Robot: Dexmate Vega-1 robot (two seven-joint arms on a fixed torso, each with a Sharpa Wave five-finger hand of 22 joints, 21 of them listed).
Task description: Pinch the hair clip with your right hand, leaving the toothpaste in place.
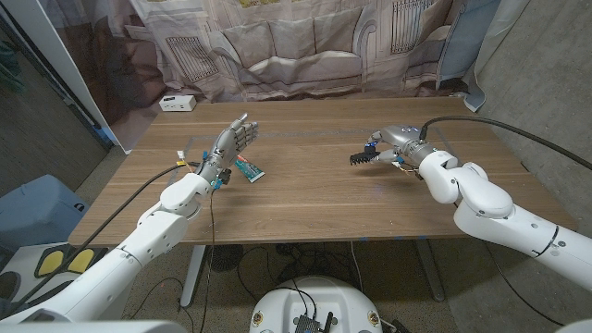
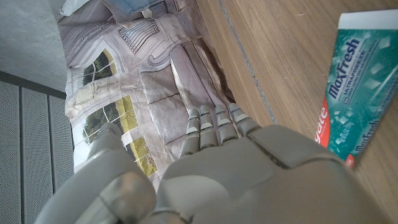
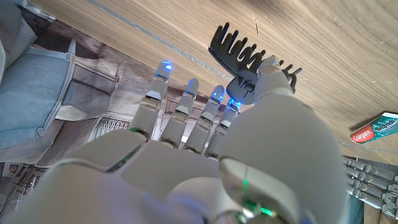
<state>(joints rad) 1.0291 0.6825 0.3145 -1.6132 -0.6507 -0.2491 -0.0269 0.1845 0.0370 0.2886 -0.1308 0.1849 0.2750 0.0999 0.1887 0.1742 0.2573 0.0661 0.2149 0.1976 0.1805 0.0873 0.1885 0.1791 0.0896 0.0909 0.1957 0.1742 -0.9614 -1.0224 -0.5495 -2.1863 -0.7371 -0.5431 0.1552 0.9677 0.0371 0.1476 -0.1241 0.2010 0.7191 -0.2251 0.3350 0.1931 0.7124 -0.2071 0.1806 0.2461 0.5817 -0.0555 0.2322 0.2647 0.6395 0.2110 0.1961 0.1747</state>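
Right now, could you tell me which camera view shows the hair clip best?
The right wrist view: the black hair clip is large there, teeth distinct, at the right hand's fingertips. The head view shows it small and dark; the left wrist view gives nothing on it.

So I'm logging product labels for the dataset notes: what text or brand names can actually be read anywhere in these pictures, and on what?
"MaxFresh": on the teal and white toothpaste box, in the left wrist view.
"Colgate": white on the red end of that box, in the right wrist view.
Smaller print on the box: too blurred to read.
White box at the table's far edge: any markings too small to read.
Black toothed plastic hair clip: no text.
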